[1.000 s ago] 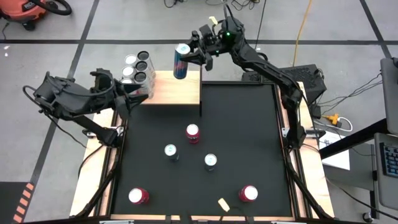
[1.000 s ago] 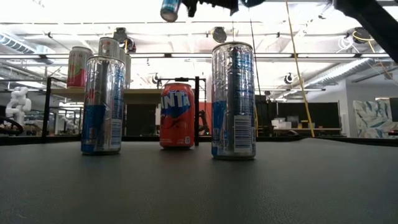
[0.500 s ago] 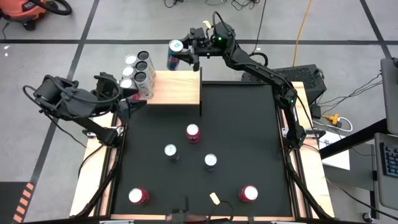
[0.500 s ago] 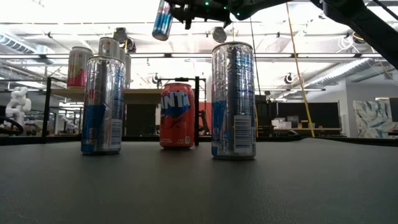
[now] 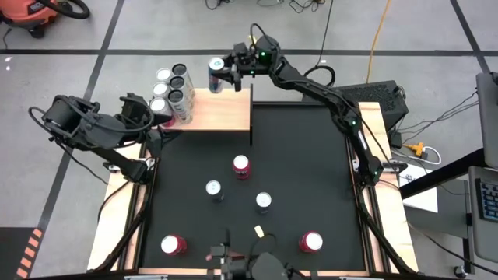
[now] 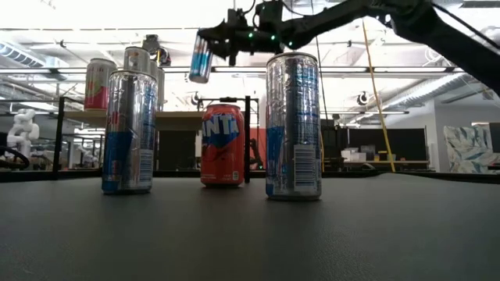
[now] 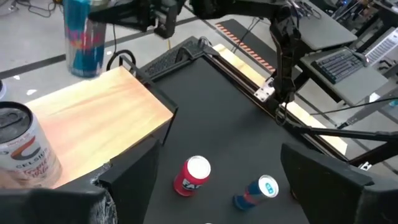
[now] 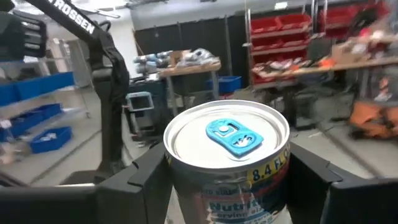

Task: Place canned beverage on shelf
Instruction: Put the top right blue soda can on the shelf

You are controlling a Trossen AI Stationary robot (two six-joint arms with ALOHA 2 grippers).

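The canned beverage [image 5: 216, 74], a blue and silver can with a blue tab, hangs in the air over the far edge of the shelf [image 5: 222, 110], a pale wood board at the table's far left. My right gripper [image 5: 224, 68] is shut on it, reaching in from the right. Several cans [image 5: 173, 87] stand upright on the shelf's left end. My left gripper [image 5: 148, 118] waits open beside the shelf's left end and touches nothing. My right gripper pinches the can's side wall [image 8: 186, 186] between its two fingers [image 8: 146, 177], one on each side, below the rim. The fingers come in about level from the table's right. The can hangs clear of the shelf, top up and slightly tilted [image 6: 201, 58].
On the black mat stand a red can [image 5: 241, 166], two silver-blue cans [image 5: 213, 188] [image 5: 264, 201], and two more red cans near the front edge [image 5: 173, 245] [image 5: 310, 242]. The shelf's right part [image 7: 106, 112] is bare wood.
My right gripper has come down and gone toward the table's left with the can, drawing nearer the shelf's far edge. The can has tipped from a slanted pose to nearly upright.
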